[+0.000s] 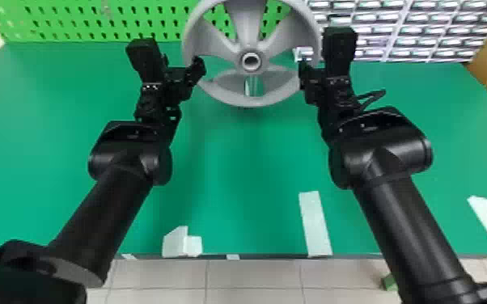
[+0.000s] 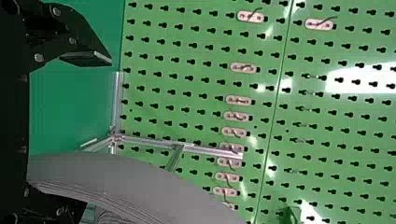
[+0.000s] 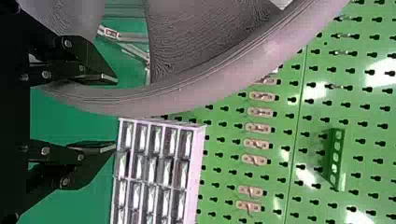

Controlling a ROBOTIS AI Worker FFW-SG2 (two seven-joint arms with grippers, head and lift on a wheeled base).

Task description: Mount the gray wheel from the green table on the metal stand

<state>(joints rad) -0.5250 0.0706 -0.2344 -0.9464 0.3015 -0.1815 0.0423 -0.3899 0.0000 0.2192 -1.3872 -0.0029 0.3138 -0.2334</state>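
The gray wheel (image 1: pixel 223 87) faces the head camera above the back of the green table (image 1: pixel 246 161), between both grippers. Part of the metal stand (image 1: pixel 247 85) shows behind its lower spokes; whether they touch I cannot tell. At the wheel's left side is my left gripper (image 1: pixel 200 68), and at its right side my right gripper (image 1: pixel 304 72). In the left wrist view the left gripper (image 2: pixel 111 112) is open, its far finger partly hidden by the wheel (image 2: pixel 121 186); the stand (image 2: pixel 205 149) lies beyond. My right gripper (image 3: pixel 116 112) stands open, with the wheel's rim (image 3: pixel 163 100) between its parted fingers.
Behind the table stand a green pegboard (image 1: pixel 93 20) with hooks and, to the right, a rack of small drawers (image 1: pixel 400 30). Strips of white tape (image 1: pixel 314 222) lie near the table's front edge.
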